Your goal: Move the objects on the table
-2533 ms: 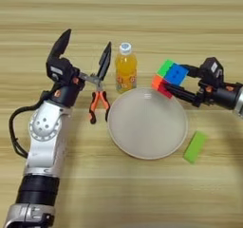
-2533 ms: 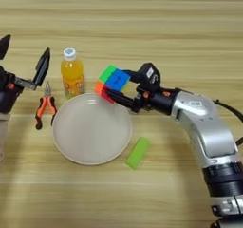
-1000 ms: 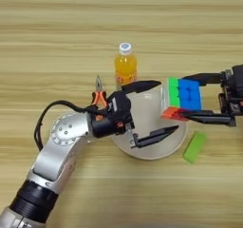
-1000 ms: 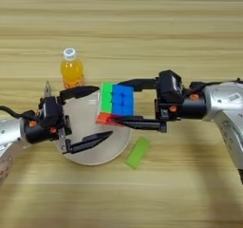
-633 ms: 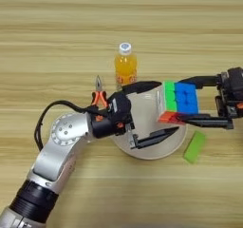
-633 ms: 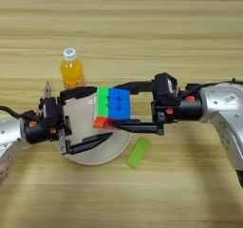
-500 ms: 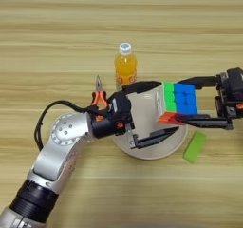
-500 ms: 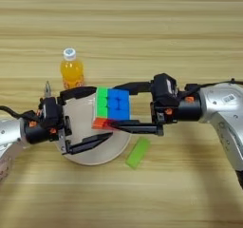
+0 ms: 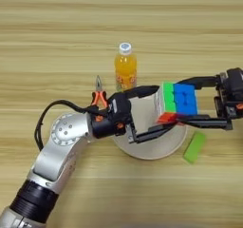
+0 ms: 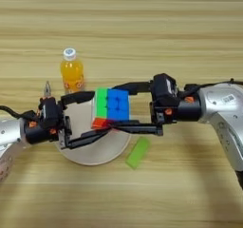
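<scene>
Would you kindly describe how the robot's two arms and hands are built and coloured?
Both arms have rounded silver-grey shells with black joints. The left arm has a round silver elbow disc, a black cuff lower down and a black cable looping beside it. Each black wrist carries small orange marks. The left hand and right hand each have two long, thin black fingers.

A test bench, likely — bare wooden table (image 9: 57, 27), pliers (image 9: 98, 97), plate (image 9: 156, 148).

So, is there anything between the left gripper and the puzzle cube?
Nothing visible. The left gripper, fingers open, reaches over the plate toward the cube, which the right gripper holds above the plate.
</scene>
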